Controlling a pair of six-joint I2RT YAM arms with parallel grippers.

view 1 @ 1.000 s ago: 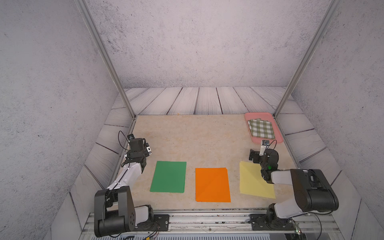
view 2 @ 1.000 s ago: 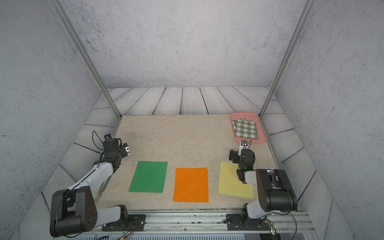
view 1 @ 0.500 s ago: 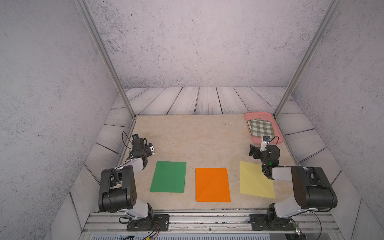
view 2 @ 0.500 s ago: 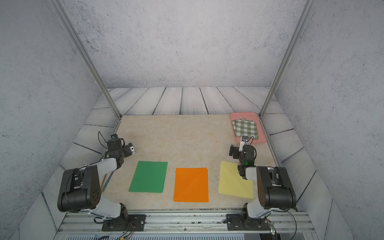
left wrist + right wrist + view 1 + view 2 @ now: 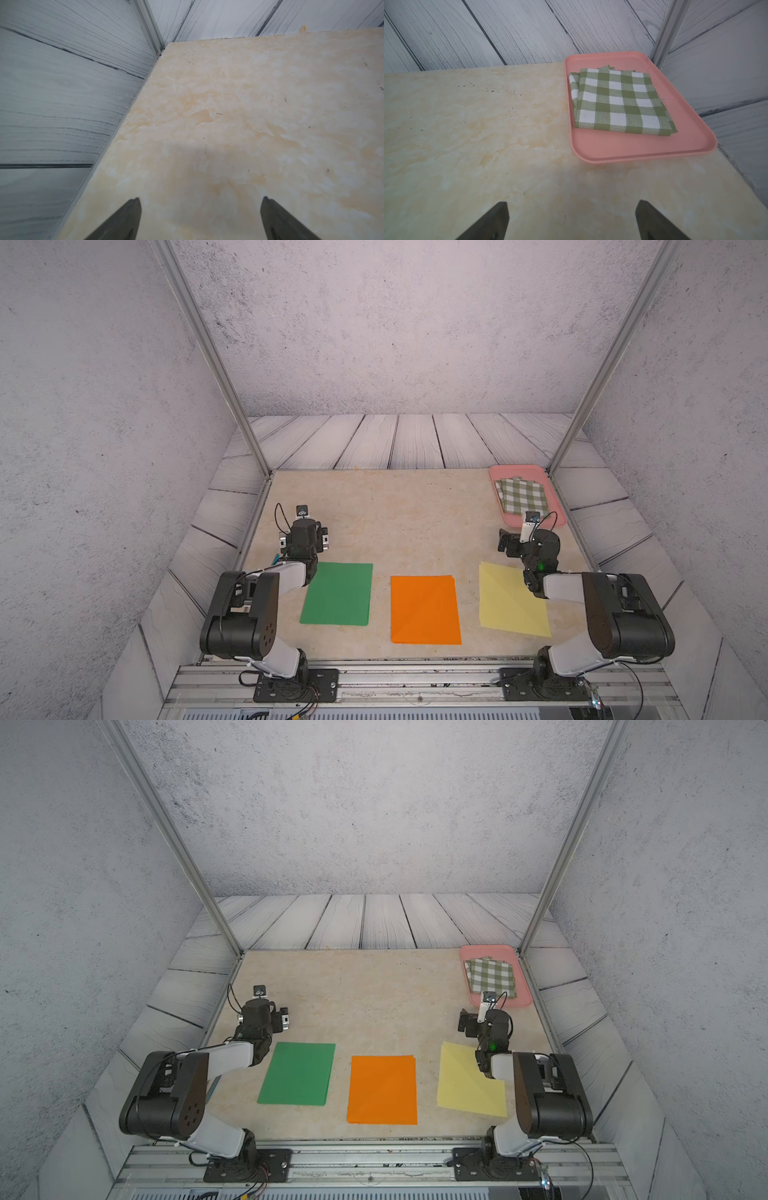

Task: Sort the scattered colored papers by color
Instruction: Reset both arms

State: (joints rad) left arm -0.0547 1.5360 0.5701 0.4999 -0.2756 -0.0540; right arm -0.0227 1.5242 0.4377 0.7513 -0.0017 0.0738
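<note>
Top views: green papers, orange papers, yellow papers lie apart, my left fingers and right fingers spread empty, so I'd retreat high, brushing no yellow edge.

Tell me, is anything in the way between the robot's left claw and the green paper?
No, nothing visible. The left gripper is open and empty over bare table, just past the far edge of the green paper. Only tabletop lies between them, though the gripper points away from the paper.
</note>
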